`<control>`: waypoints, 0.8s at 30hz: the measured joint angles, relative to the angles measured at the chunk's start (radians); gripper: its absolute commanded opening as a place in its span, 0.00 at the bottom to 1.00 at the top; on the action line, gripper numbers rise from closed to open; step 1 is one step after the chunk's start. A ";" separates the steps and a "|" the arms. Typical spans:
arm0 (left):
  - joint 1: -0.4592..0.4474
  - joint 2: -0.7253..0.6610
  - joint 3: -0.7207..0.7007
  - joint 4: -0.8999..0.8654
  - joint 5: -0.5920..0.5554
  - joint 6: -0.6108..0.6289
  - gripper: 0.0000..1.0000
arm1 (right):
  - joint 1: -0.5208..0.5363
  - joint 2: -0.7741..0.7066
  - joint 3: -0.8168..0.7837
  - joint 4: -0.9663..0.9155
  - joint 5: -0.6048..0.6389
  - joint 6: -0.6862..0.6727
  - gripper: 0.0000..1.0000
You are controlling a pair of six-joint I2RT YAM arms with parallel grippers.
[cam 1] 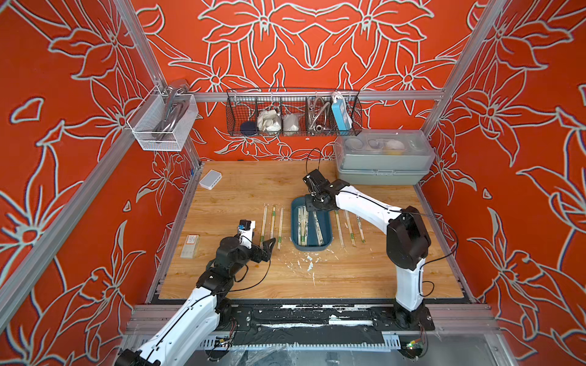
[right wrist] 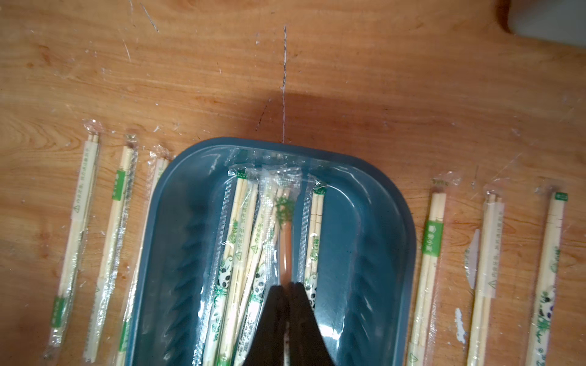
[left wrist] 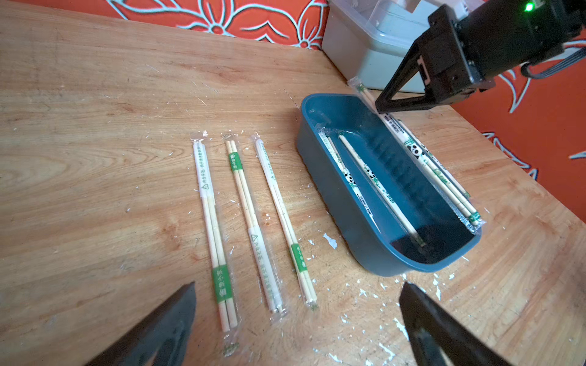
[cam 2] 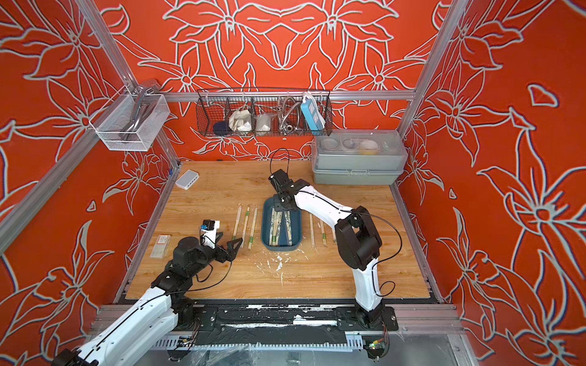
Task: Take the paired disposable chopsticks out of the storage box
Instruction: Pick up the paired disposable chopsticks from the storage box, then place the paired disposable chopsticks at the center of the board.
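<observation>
So the left claw is hanging wide open, released, by the near ends of three paired disposable chopsticks lying on the surface. Next over, the storage box is sitting mid-surface, still holding several sleeved pairs. The right claw is pressing clenched on one pair at its far end; can't tell if it's actually pinching. Three more pairs are lying right of it.
</observation>
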 measured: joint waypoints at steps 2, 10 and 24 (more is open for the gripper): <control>0.000 -0.002 0.000 0.000 0.000 0.000 1.00 | -0.013 -0.019 -0.008 0.000 0.000 -0.005 0.02; 0.000 -0.008 0.000 0.000 0.000 0.000 1.00 | -0.151 -0.148 -0.143 0.008 0.000 -0.054 0.03; 0.000 -0.012 0.000 0.000 0.000 0.000 1.00 | -0.411 -0.202 -0.365 0.069 0.017 -0.203 0.03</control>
